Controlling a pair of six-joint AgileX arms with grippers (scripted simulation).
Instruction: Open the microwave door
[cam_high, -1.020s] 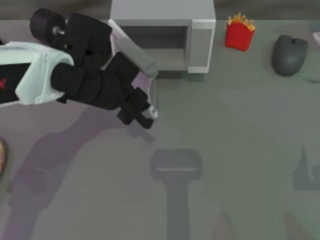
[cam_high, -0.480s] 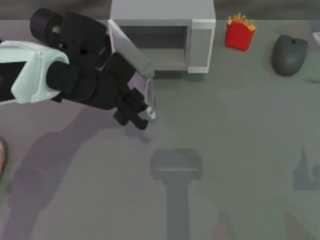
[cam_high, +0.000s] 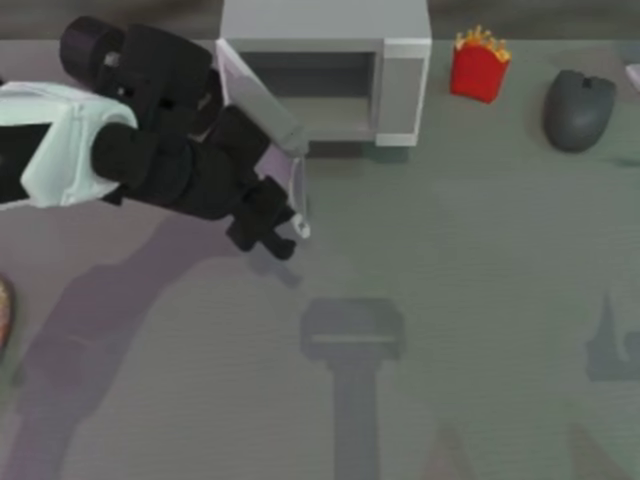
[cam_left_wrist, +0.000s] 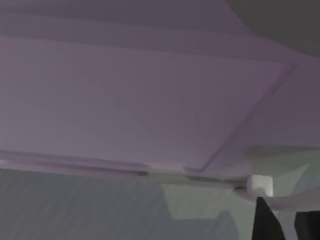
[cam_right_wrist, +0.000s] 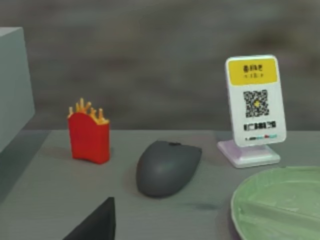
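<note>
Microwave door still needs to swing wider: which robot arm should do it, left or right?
Left, most likely. The left gripper is right at the free edge of the microwave door, which stands swung out from the microwave. The right arm does not show in the top view; its camera faces the fries and mouse.

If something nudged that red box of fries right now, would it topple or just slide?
The fries box would probably tip: it stands upright, taller than its narrow base. It looks light, so a low nudge might slide it. It stands apart from the mouse, so nothing would brace it.
</note>
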